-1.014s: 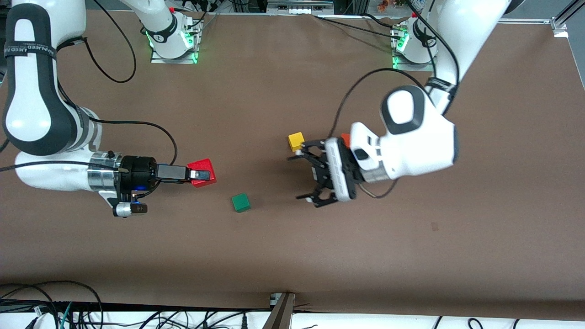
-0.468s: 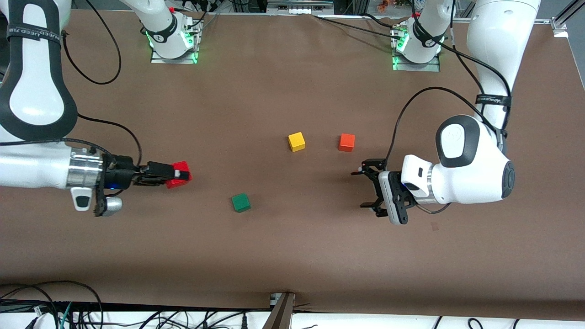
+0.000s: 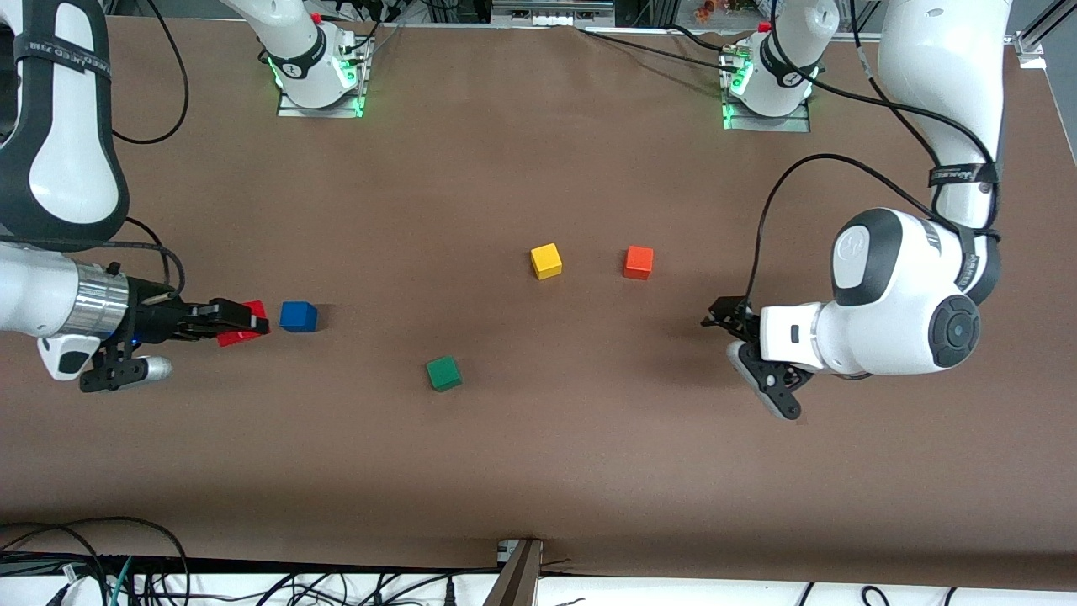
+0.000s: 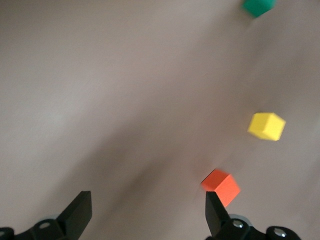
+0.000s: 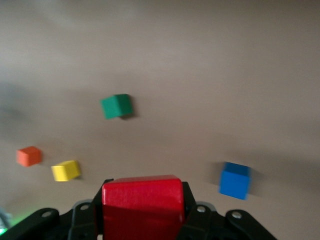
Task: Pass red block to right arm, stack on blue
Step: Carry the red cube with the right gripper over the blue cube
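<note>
My right gripper is shut on the red block, which fills the gap between its fingers in the right wrist view. It hangs high beside the blue cube, toward the right arm's end of the table, and does not touch it. The blue cube stands alone on the brown table. My left gripper is open and empty near the left arm's end. Its two black fingertips stand wide apart over bare table.
A green cube lies near the table's middle. The yellow cube and the orange cube sit farther from the front camera. All three show in the right wrist view too: green, yellow, orange.
The right gripper has carried the red block toward the right arm's end, uncovering the blue cube. The left arm has drawn back toward its own end, still open.
</note>
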